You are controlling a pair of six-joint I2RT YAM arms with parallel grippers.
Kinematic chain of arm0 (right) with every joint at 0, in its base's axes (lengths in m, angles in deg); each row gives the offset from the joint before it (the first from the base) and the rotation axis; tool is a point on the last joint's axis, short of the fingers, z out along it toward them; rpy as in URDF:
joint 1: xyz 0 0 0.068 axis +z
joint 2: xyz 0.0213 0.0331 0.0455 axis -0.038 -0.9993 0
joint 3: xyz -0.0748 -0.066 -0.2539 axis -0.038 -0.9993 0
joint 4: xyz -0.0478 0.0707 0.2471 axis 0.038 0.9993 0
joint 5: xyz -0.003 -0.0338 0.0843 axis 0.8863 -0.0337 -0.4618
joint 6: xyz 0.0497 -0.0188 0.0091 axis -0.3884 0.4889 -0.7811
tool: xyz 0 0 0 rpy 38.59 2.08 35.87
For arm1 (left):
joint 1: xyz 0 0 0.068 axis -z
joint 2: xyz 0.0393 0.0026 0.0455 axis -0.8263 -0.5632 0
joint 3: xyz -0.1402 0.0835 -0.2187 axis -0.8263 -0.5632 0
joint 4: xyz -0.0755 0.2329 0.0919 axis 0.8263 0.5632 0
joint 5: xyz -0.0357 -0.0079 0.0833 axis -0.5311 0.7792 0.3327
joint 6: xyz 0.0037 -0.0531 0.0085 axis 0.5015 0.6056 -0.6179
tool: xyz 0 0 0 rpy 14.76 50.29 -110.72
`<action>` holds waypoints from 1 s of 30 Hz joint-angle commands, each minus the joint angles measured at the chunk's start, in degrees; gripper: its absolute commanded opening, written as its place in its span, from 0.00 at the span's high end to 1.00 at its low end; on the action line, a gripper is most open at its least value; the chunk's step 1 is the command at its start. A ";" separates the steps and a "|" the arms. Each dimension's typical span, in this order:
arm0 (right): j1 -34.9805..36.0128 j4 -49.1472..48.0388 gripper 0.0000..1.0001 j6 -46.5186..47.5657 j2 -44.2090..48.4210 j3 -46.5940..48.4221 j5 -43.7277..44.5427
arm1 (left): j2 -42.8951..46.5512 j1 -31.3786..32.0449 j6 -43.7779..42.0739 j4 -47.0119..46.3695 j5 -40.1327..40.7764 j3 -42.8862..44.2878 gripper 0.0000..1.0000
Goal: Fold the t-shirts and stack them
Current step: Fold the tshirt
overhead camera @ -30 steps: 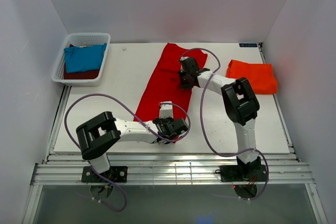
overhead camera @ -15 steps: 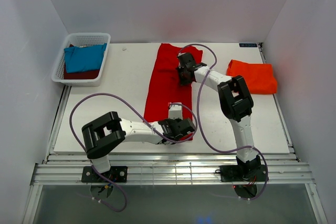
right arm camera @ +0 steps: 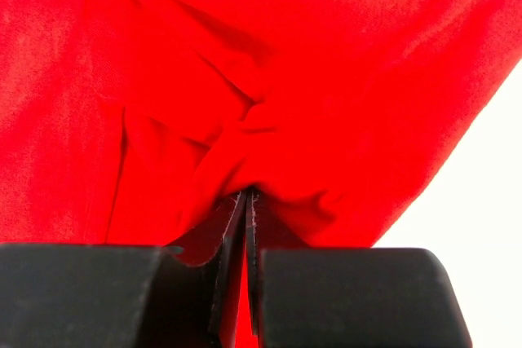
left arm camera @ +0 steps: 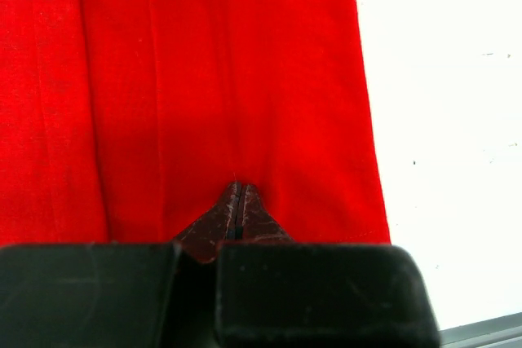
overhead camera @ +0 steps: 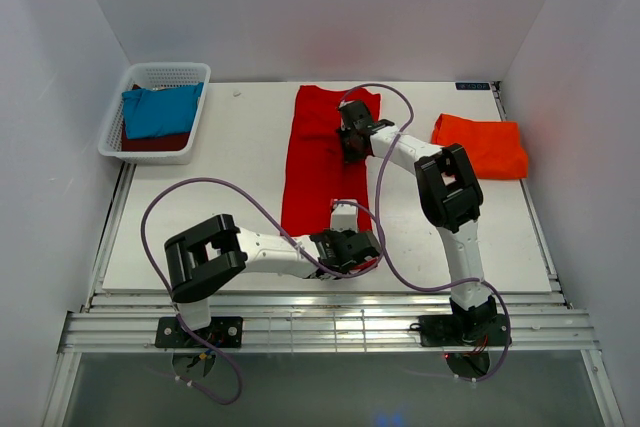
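A bright red t-shirt lies as a long folded strip down the middle of the table. My left gripper is shut on its near hem, and the cloth fills the left wrist view. My right gripper is shut on bunched cloth near the strip's far end. An orange-red t-shirt lies folded at the right. A teal-blue t-shirt lies on a dark maroon one in the basket.
A white mesh basket stands at the far left of the table. White walls close in the left, back and right sides. Purple cables loop from both arms over the near part of the table.
My left gripper has carried the near end of the red t-shirt to the right; the strip has turned from slanted to nearly straight, running front to back. My left gripper has moved right along the near edge.
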 commanded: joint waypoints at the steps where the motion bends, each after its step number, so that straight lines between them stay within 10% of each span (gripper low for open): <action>1: -1.45 7.17 0.92 1.01 -0.98 -1.60 2.98 | -0.54 1.80 0.00 6.22 -4.25 -0.63 1.00; 23: -0.23 -0.63 0.81 0.57 18.66 -18.81 9.65 | 6.84 2.76 -9.04 4.14 3.66 4.01 0.99; 26: 2.06 -4.25 0.66 1.63 28.95 -24.44 13.96 | 11.23 2.85 -15.28 0.00 5.85 5.35 0.62; 27: 3.63 -3.73 0.59 1.63 31.35 -25.59 15.18 | 12.46 2.77 -15.99 -0.28 6.73 5.35 0.35; 30: 7.93 -2.15 0.54 -1.79 40.05 -32.08 17.65 | 17.99 2.76 -15.65 0.94 12.86 2.64 0.17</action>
